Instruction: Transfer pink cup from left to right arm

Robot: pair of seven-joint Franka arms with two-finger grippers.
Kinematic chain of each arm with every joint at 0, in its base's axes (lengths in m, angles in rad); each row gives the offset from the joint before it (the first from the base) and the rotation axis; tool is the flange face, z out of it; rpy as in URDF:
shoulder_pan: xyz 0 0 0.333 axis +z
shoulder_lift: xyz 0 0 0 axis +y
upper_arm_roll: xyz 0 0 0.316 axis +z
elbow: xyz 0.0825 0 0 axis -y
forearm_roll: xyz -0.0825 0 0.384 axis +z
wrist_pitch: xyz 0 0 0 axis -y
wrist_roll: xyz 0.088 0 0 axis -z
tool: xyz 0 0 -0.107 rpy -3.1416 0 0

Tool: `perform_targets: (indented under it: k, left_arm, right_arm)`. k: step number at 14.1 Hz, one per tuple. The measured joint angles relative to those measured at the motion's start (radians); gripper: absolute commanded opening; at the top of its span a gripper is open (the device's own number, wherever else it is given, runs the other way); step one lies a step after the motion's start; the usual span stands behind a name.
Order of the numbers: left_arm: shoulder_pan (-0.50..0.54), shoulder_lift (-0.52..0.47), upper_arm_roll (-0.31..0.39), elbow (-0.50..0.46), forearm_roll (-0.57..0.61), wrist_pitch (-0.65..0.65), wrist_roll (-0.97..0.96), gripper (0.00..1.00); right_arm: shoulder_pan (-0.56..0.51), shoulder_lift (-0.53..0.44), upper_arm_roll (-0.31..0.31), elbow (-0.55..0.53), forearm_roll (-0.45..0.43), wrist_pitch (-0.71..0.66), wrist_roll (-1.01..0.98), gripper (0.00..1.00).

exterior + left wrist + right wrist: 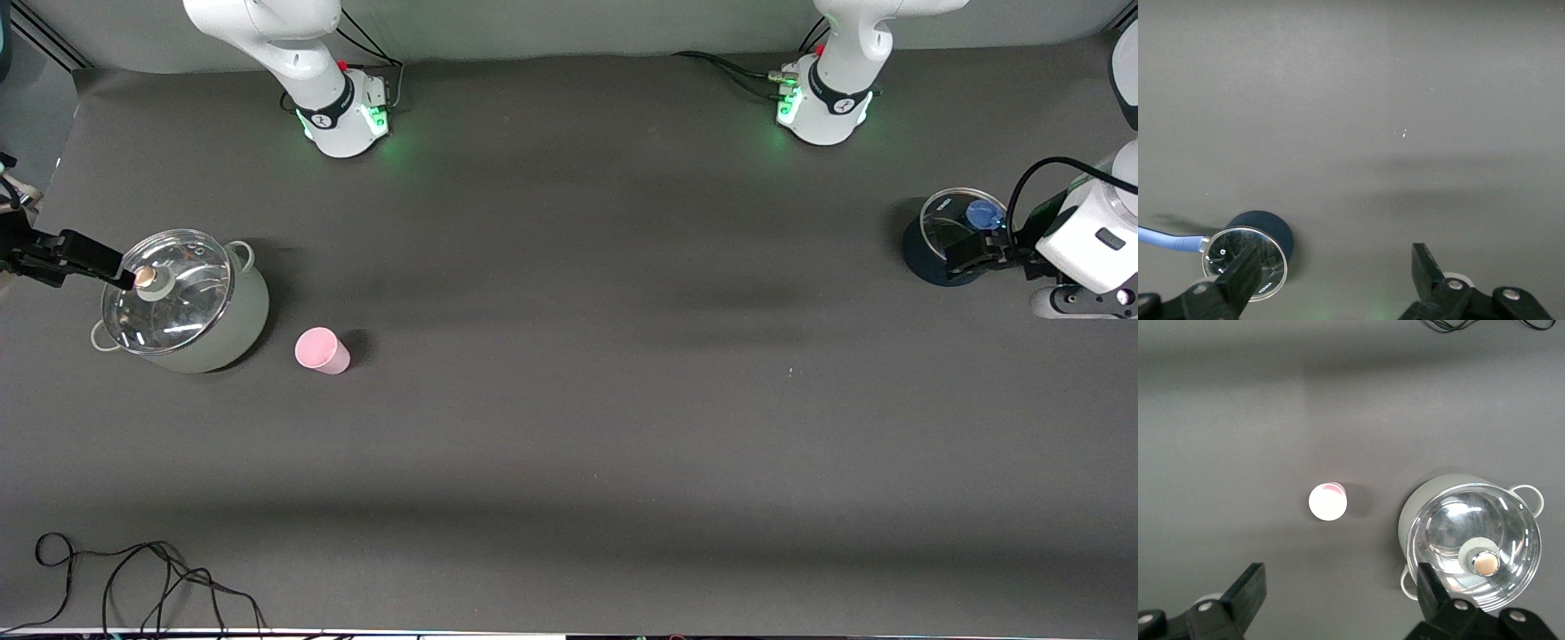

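The pink cup [321,350] stands on the dark table, beside the grey-green pot and a little nearer to the front camera. It also shows in the right wrist view [1327,501]. Nothing holds it. My right gripper [84,255] hangs open and empty over the pot's rim at the right arm's end of the table. In its own view [1339,580] the jaws stand wide apart, with the cup well clear of them. My left gripper [976,252] is open and empty over the dark blue pot at the left arm's end, as its own view [1335,260] shows.
The grey-green pot [251,311] has a glass lid with a round knob. A small dark blue pot [920,258] with a glass lid and a blue handle [1168,240] stands at the left arm's end. A black cable [133,578] lies by the table's front edge.
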Motion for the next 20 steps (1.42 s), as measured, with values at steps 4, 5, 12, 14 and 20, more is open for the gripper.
perform_targets:
  k: [4, 5, 12, 14, 20]
  left_arm:
    - [0.000, 0.000, 0.000, 0.000, 0.000, 0.000, 0.000, 1.00]
    - [-0.001, 0.000, 0.000, 0.000, 0.000, 0.000, 0.000, 1.00]
    - [-0.001, 0.000, 0.000, 0.000, 0.003, 0.002, 0.000, 1.00]
    - [-0.001, 0.000, 0.000, 0.000, 0.003, 0.002, 0.000, 1.00]
    - [-0.001, 0.000, 0.000, 0.000, 0.004, 0.006, 0.000, 1.00]
  right_arm:
    - [0.002, -0.031, 0.008, -0.052, 0.000, 0.038, 0.000, 1.00]
    - [0.011, -0.033, 0.006, -0.058, 0.000, 0.040, 0.000, 1.00]
    - [0.030, -0.031, -0.015, -0.075, 0.000, 0.042, 0.000, 1.00]
    - [0.031, -0.031, -0.015, -0.075, 0.000, 0.042, 0.000, 1.00]
    - [0.036, -0.031, -0.015, -0.076, 0.000, 0.042, 0.000, 1.00]
